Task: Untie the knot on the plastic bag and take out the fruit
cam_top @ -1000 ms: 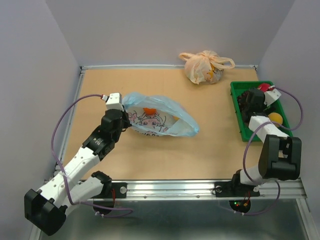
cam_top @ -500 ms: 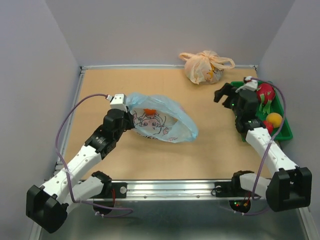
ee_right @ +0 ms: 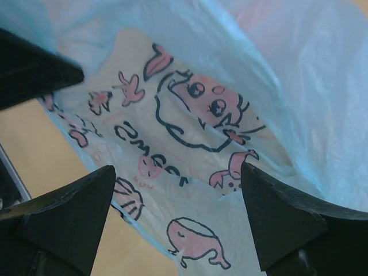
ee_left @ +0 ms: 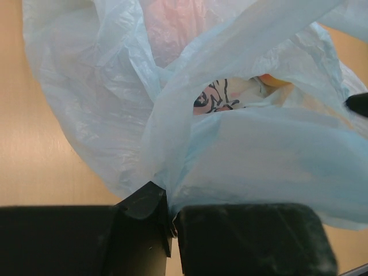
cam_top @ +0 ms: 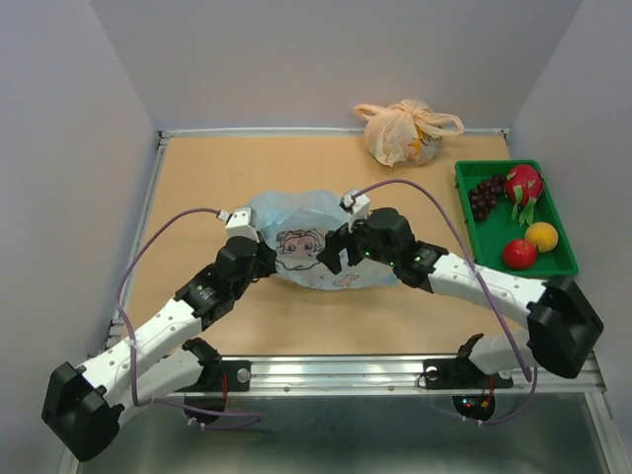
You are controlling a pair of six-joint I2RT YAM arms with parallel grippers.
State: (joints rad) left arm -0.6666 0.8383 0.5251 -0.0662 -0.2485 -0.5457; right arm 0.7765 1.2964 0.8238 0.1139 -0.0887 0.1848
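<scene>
Firmly pinching bag [ee_left: 259, 161] film in left gripper [ee_left: 169, 215]; holding right gripper [ee_right: 178, 184] spread wide over cartoon-face print [ee_right: 201, 109]; unable to read its looping script [ee_right: 150, 156].

**Top view.** The left pincer [cam_top: 263, 259] and right pincer [cam_top: 338, 253] cover the 8 o'clock and 3 o'clock sides of the light blue plastic bag [cam_top: 296, 210]. The bag's lettering is too small to read, and the knot cannot be located.

**Left wrist view.** The bag runs off the top and right edges. An orange patch [ee_left: 272, 80] shows dimly through the film at 1 o'clock, and the kind of fruit cannot be told. The pincer's fingers [ee_left: 241, 236] are cut by the bottom edge.

**Right wrist view.** The bag overfills the frame, and the right pincer's fingers [ee_right: 63, 215] are cut by the bottom edge.

**Peach-orange bag** [cam_top: 395, 133]. The contents are veiled, showing only a yellow blur.
</scene>
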